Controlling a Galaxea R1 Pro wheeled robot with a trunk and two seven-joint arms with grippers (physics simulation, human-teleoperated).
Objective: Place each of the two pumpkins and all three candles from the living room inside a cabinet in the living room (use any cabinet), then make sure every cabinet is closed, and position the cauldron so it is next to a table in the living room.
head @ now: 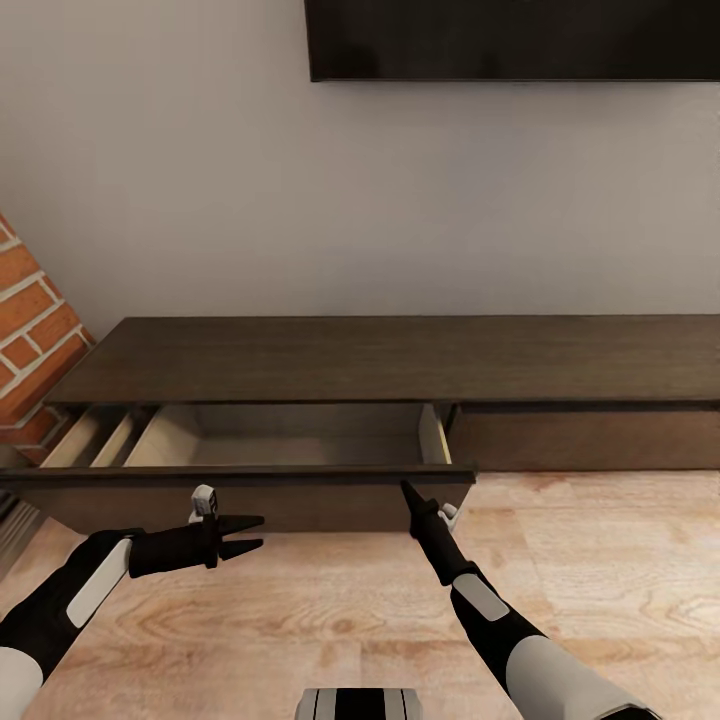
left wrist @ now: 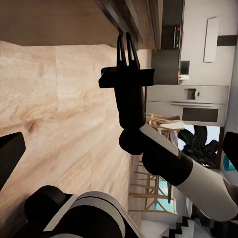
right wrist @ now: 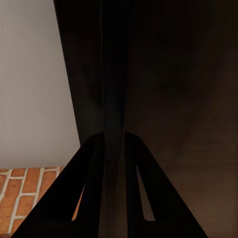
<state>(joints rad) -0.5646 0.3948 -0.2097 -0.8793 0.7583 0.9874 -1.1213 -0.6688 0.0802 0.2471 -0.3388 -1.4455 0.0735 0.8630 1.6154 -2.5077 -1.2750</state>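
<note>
A: Nearest the head camera sat your robot's own grey-and-white base (head: 360, 703), at the lower edge over the pale wood floor (head: 600, 560). Confirm arm positions, left to right?

B: Your left gripper (head: 243, 535) hovered just in front of the pulled-out drawer front (head: 240, 492), fingers pointing sideways toward your right arm. Its two fingers stood wide apart, with nothing between them.

A: And the left wrist view?

B: It looked across the floor at your right arm; your right gripper (left wrist: 126, 42) pointed at the dark drawer edge (left wrist: 119, 15), its fingers drawn close, a thin gap along their whole length. Kitchen units (left wrist: 181, 101) and wooden chairs (left wrist: 158, 124) showed far beyond.

A: Cabinet state?

B: You had the cabinet (head: 400, 358) against the grey wall (head: 300, 200), below a dark screen (head: 510, 40). Its left drawer was open, the pale interior (head: 290, 435) showing no contents. The drawer to the right (head: 585, 438) was shut. Brick (head: 25, 340) stood at the far left.

A: Right gripper?

B: Your right gripper (head: 407, 490) had its tip at the top lip of the open drawer front, near its right end. In the head view the fingers read as one point, but stood slightly apart, clamped on the drawer front's top edge. In the right wrist view the fingers (right wrist: 115, 148) ran up against dark wood (right wrist: 188, 99).
</note>
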